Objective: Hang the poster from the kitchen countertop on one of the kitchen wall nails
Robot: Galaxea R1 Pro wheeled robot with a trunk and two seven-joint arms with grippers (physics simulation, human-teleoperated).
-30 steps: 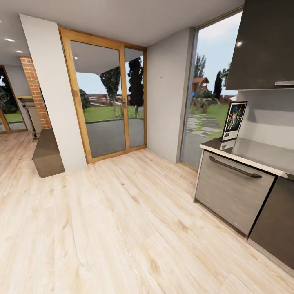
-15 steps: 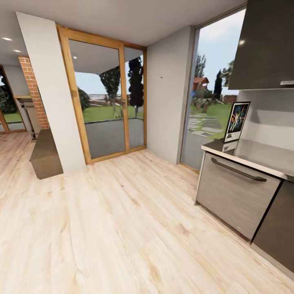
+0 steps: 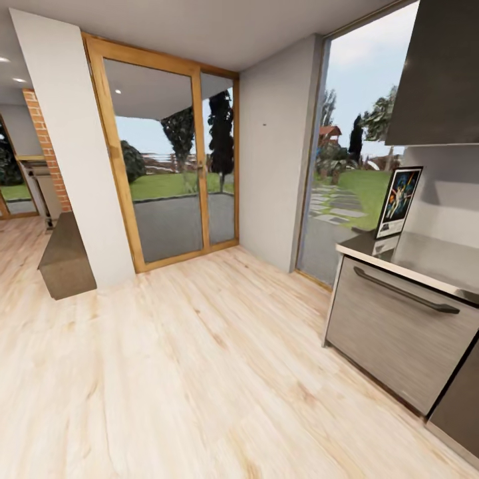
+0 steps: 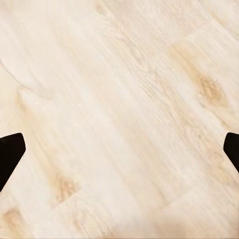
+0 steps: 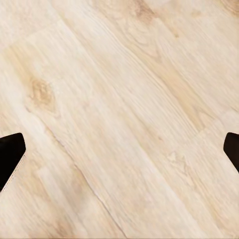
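Observation:
The poster (image 3: 398, 201) stands upright at the left end of the kitchen countertop (image 3: 432, 256), leaning against the wall, at the right of the head view. It has a black frame and dark blue artwork. A wall nail (image 3: 264, 124) shows as a small dark speck high on the light-grey wall between the glass door and the window. In the left wrist view my left gripper (image 4: 119, 154) hangs open over the wooden floor, dark fingertips (image 4: 10, 154) far apart. My right gripper (image 5: 119, 154) is likewise open above the floor, with nothing between its fingertips (image 5: 10, 154).
Grey cabinet fronts with a long dark bar handle (image 3: 406, 291) sit under the worktop. A dark upper cabinet (image 3: 439, 73) hangs above it. A wood-framed glass door (image 3: 166, 156) is ahead, a white pillar (image 3: 73, 146) and a low brown bench (image 3: 63, 256) at the left. Light wooden floor (image 3: 199, 372) spreads in front.
The whole head view has shifted: the camera has moved forward, so the counter and poster look larger and sit further right. The poster itself has not moved.

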